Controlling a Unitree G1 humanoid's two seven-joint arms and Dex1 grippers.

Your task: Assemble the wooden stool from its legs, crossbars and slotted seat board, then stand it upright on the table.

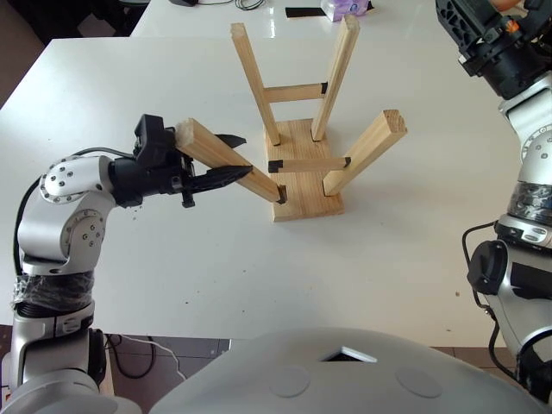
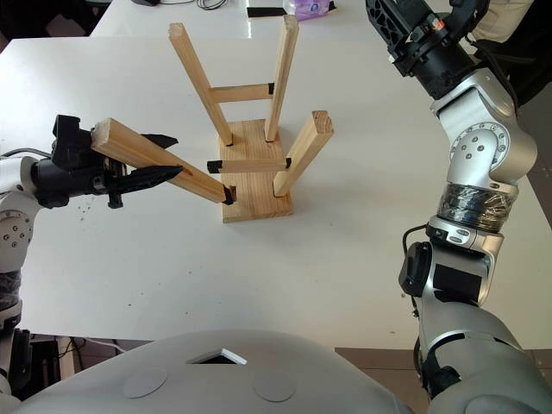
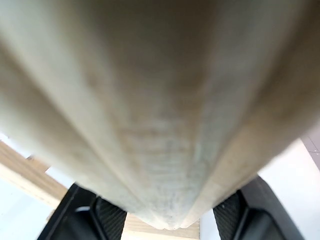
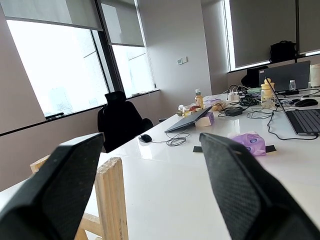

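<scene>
The wooden stool lies upside down on the white table (image 1: 155, 267), its slotted seat board (image 1: 304, 205) flat and its legs pointing up. Two rear legs (image 1: 254, 82) are joined by a crossbar (image 1: 293, 91). A second crossbar (image 1: 309, 164) is joined to the splayed front-right leg (image 1: 366, 151) but not to the front-left leg (image 1: 207, 142), which leans far out to the left. My left gripper (image 1: 247, 155) is shut on that front-left leg (image 3: 160, 110), one finger on each side of it. My right gripper (image 2: 405, 26) hangs open high at the back right, its fingers (image 4: 70, 175) wide apart and holding nothing.
A second white table behind carries a purple tissue pack (image 1: 345, 9), a black flat item (image 1: 304, 13), laptops and cables. The table's front edge runs close to me. Bare table surface lies to the left, right and front of the stool.
</scene>
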